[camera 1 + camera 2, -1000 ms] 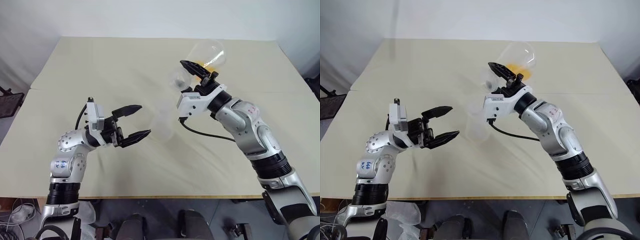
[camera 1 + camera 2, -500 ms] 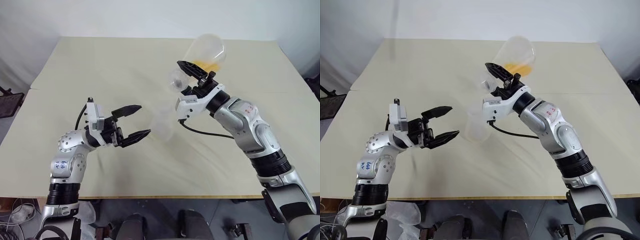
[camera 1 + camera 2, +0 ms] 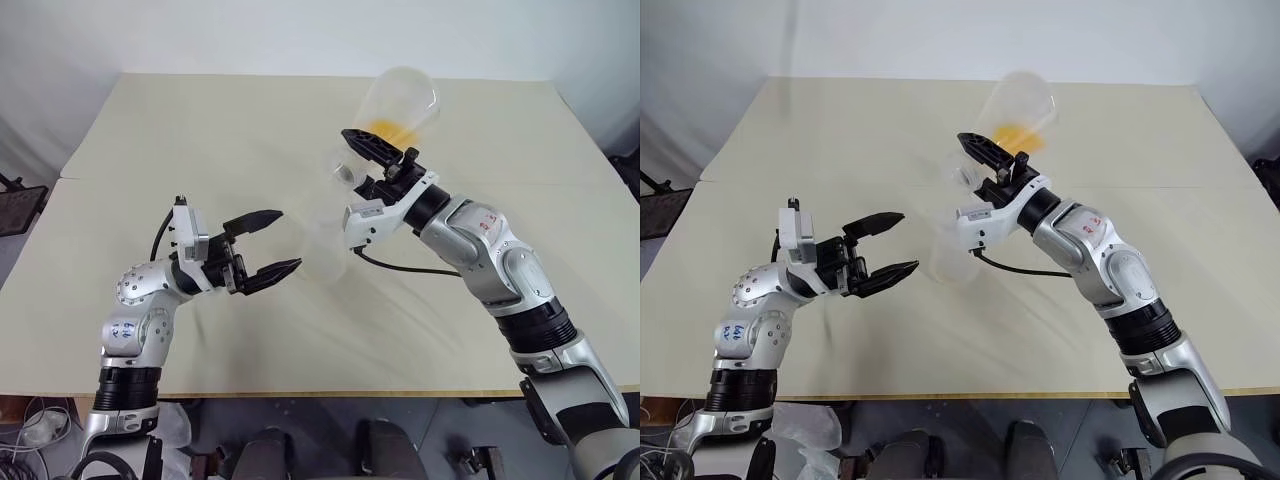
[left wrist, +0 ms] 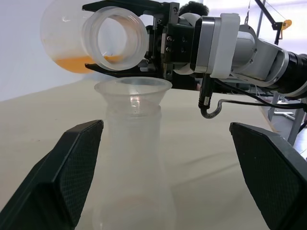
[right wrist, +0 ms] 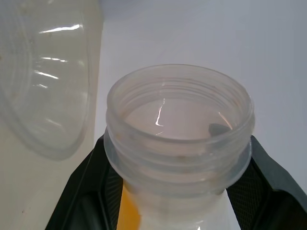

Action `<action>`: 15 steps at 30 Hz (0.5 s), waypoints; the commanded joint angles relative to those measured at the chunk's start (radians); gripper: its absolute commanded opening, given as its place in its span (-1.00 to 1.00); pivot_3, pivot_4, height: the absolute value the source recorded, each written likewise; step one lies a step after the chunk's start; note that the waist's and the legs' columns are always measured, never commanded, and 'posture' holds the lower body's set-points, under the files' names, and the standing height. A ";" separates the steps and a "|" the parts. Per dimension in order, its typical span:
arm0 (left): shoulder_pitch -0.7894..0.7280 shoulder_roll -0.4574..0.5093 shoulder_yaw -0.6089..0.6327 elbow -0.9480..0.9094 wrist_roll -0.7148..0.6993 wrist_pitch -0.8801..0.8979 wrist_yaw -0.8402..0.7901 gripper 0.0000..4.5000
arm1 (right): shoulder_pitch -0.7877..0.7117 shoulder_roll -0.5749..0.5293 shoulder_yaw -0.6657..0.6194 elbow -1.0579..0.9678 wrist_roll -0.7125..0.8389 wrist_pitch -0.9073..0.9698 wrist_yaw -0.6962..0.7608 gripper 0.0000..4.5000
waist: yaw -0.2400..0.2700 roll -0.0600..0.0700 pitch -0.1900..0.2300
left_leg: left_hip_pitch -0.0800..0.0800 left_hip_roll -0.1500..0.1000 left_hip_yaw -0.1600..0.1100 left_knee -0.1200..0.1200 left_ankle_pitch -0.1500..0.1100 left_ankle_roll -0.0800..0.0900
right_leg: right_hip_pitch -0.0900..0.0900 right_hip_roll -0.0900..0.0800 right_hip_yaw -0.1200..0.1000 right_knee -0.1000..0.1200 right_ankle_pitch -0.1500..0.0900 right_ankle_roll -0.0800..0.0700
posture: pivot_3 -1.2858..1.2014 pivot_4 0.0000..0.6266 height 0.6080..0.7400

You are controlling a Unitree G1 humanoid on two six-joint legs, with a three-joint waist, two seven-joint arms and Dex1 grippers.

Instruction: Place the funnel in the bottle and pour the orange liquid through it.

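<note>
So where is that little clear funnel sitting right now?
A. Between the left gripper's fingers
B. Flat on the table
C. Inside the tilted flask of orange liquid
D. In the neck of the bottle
D: the funnel sits in the neck of the bottle, which stands on the table.

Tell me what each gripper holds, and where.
Right gripper grips the tilted flask of orange liquid by its neck. Left gripper holds nothing.

Bottle (image 4: 134, 191) base cut off below
</note>
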 commanded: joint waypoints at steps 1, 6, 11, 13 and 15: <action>0.007 -0.004 -0.001 -0.037 -0.009 -0.017 0.005 1.00 | -0.033 -0.005 -0.019 -0.025 -0.005 -0.015 -0.027 0.09 | 0.000 0.000 0.000 | 0.000 0.000 0.000 0.000 0.000 0.000 | 0.000 0.000 0.000 0.000 0.000 0.000 | 0.03 -0.52 1.00; 0.010 -0.001 0.000 -0.039 -0.010 -0.019 0.003 1.00 | -0.032 -0.007 -0.021 -0.034 -0.035 -0.024 -0.047 0.09 | 0.000 0.000 0.000 | 0.000 0.000 0.000 0.000 0.000 0.000 | 0.000 0.000 0.000 0.000 0.000 0.000 | 0.03 -0.52 1.00; 0.010 0.001 -0.001 -0.039 -0.011 -0.016 0.002 1.00 | -0.028 -0.010 -0.020 -0.029 -0.056 -0.030 -0.068 0.09 | 0.000 0.000 0.000 | 0.000 0.000 0.000 0.000 0.000 0.000 | 0.000 0.000 0.000 0.000 0.000 0.000 | 0.03 -0.52 1.00; 0.009 0.000 -0.001 -0.038 -0.011 -0.016 0.002 1.00 | -0.027 -0.009 -0.019 -0.029 -0.060 -0.032 -0.071 0.09 | 0.000 0.000 0.000 | 0.000 0.000 0.000 0.000 0.000 0.000 | 0.000 0.000 0.000 0.000 0.000 0.000 | 0.03 -0.52 1.00; 0.008 -0.001 -0.001 -0.037 -0.010 -0.016 0.003 1.00 | -0.027 -0.009 -0.017 -0.028 -0.066 -0.035 -0.078 0.09 | 0.000 0.000 0.000 | 0.000 0.000 0.000 0.000 0.000 0.000 | 0.000 0.000 0.000 0.000 0.000 0.000 | 0.03 -0.52 1.00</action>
